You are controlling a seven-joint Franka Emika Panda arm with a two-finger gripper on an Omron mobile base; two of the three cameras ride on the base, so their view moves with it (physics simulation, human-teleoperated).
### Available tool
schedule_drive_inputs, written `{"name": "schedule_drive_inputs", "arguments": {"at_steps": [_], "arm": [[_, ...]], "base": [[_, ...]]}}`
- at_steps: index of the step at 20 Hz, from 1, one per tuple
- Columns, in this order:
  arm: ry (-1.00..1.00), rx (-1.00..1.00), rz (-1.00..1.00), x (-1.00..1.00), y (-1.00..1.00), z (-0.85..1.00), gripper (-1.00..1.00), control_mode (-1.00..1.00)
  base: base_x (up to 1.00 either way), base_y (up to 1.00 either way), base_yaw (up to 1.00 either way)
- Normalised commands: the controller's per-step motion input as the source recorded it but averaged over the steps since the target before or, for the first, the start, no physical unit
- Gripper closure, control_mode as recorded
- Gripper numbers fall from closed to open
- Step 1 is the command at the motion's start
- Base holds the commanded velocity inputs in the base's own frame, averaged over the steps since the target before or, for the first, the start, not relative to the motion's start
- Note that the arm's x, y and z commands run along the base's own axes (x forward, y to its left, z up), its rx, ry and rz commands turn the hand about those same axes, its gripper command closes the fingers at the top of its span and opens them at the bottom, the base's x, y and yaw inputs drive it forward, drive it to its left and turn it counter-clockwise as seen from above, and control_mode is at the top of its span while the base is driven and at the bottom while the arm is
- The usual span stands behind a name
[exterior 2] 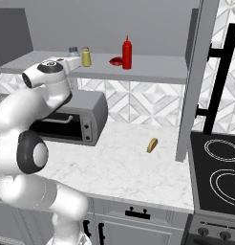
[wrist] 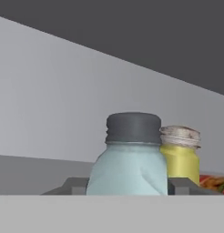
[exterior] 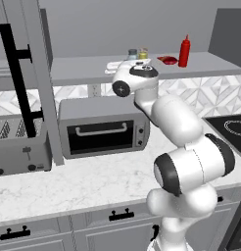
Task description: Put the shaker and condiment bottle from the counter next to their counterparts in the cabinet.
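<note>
Pale blue-grey shaker (wrist: 129, 170) with dark grey cap upright between the two finger tips of the gripper (wrist: 127, 186), one tip pressed at each side of its body: clamped on it. Seen from the bases, raised to the cabinet (exterior: 83, 73) shelf near its middle, just beside the yellow shaker (exterior 2: 86, 57) with silver cap; whether standing on the shelf or held just above it, impossible to tell. Yellow shaker right behind and to one side in the hand view, almost touching. Further along the shelf, toward its stove-side end, a flattish red condiment thing (exterior 2: 116, 61) lying down and the condiment bottle (exterior 2: 127, 53) standing upright beside it, red nozzle up. Tall grey cabinet door (exterior: 41, 78) swung open, long black bar handle on it. Below the shelf, on the counter (exterior 2: 124, 167), a silver toaster oven (exterior: 103, 127) against the back wall and a toaster (exterior: 19, 144) toward the far left end. Small tan object (exterior 2: 152, 145) lying on the counter near the foot of the other open door. Black cooktop (exterior 2: 217, 167) at the counter's right end.
</note>
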Motion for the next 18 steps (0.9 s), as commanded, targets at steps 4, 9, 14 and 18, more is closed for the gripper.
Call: {"name": "schedule_drive_inputs", "arguments": {"at_steps": [4, 9, 14, 18], "arm": [[0.00, 0.05, 0.00, 0.29, 0.00, -0.14, 1.00, -1.00], [0.01, 0.07, 0.00, 0.30, 0.00, -0.17, 1.00, -1.00], [0.00, 0.06, 0.00, 0.26, 0.00, -0.21, 1.00, -1.00], [0.00, 0.04, 0.00, 0.29, 0.00, -0.25, -1.00, -1.00]], "base": [[0.00, 0.00, 0.00], [0.00, 0.00, 0.00], [0.00, 0.00, 0.00], [0.00, 0.00, 0.00]]}}
